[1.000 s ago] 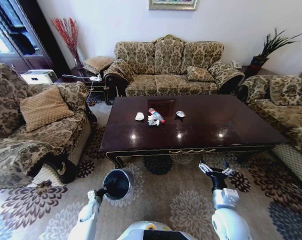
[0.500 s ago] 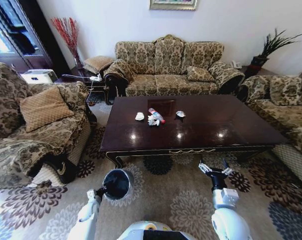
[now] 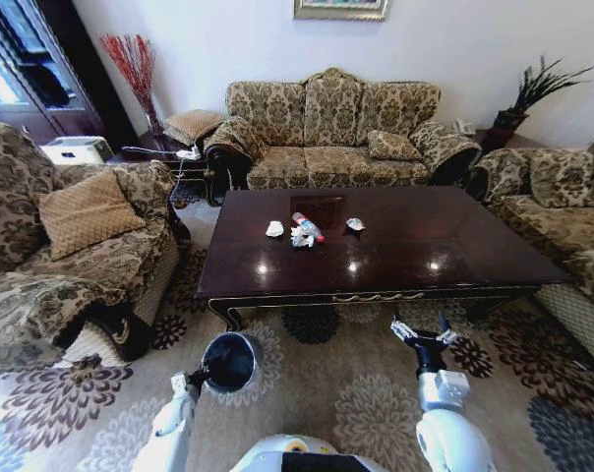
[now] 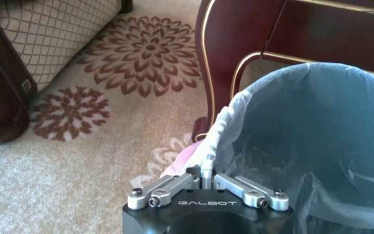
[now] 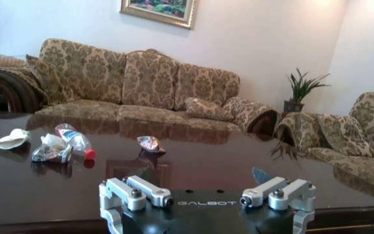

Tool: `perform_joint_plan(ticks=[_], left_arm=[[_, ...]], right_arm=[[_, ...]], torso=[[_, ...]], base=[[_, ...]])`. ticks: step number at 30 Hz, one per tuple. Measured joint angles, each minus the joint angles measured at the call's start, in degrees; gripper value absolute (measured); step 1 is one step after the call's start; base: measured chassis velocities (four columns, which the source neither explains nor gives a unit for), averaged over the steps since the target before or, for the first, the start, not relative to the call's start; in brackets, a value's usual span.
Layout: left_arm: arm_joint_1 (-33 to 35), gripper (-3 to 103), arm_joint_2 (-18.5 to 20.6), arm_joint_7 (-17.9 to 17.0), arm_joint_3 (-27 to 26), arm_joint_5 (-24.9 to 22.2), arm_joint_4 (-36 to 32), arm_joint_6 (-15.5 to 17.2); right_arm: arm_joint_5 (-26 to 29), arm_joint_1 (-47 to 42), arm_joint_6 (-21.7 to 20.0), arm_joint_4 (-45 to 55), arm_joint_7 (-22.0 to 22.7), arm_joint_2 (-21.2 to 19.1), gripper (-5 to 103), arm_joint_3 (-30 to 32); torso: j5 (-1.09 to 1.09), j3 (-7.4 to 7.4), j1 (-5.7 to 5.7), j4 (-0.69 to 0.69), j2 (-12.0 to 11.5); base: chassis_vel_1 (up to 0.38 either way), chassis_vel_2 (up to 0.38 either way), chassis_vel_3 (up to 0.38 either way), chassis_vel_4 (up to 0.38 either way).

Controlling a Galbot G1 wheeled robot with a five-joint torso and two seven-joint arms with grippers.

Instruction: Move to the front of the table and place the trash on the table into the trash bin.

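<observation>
The dark glossy table [image 3: 435, 236] stands straight ahead of me. Near its middle lies the trash: a white paper wad [image 3: 274, 228], a crumpled silvery wrapper [image 3: 301, 239], a small clear bottle with a red cap [image 3: 308, 225] and a small crumpled scrap [image 3: 355, 224]. The right wrist view shows the same wad [image 5: 8, 139], wrapper [image 5: 50, 149], bottle [image 5: 75, 141] and scrap [image 5: 150, 143] on the table [image 5: 239, 165]. My left gripper [image 4: 206, 179] is shut on the bag-lined rim of the trash bin [image 4: 304, 141]. It holds the trash bin [image 3: 228, 362] above the carpet, short of the table's front left corner. My right gripper [image 3: 423, 332] hangs open before the table's front edge.
A patterned sofa [image 3: 331, 128] stands behind the table, with armchairs at the left [image 3: 71, 246] and right [image 3: 563, 197]. A carved table leg [image 4: 239, 48] rises close beside the bin. Flowered carpet [image 3: 326, 393] lies between me and the table.
</observation>
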Motion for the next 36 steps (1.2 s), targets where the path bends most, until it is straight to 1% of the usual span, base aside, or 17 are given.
perform_joint_plan(ticks=[31,32,33,34,35,36], left_arm=[[0.1,0,0.0,0.0,0.0,0.0,0.1,-0.1],[0.5,0,0.0,0.1,-0.1,0.0,-0.1,-0.2],[2.3,0,0.1,0.6,-0.3,0.0,-1.4,-0.6],[2.3,0,0.1,0.6,-0.3,0.0,-1.4,-0.6],[4.7,0,0.2,1.2,-0.7,0.1,-2.9,-1.2],[6.6,0,0.2,1.6,-1.0,0.1,-3.7,-1.4]], right_arm=[[0.0,0.0,0.0,0.0,0.0,0.0,100,0.0],[0.0,0.0,0.0,0.0,0.0,0.0,100,0.0],[0.0,0.0,0.0,0.0,0.0,0.0,100,0.0],[0.0,0.0,0.0,0.0,0.0,0.0,100,0.0],[0.0,0.0,0.0,0.0,0.0,0.0,100,0.0],[0.0,0.0,0.0,0.0,0.0,0.0,100,0.0]], torso=[[0.0,0.0,0.0,-0.01,0.0],[0.0,0.0,0.0,-0.02,0.0],[-0.02,-0.01,0.0,-0.06,0.0],[-0.02,-0.01,0.0,-0.06,0.0],[-0.01,-0.01,0.0,-0.05,0.0],[0.02,0.0,0.0,0.02,0.0]], base=[[0.0,0.0,0.0,0.0],[0.0,0.0,0.0,0.0],[0.0,0.0,0.0,0.0],[0.0,0.0,0.0,0.0],[0.0,0.0,0.0,0.0],[0.0,0.0,0.0,0.0]])
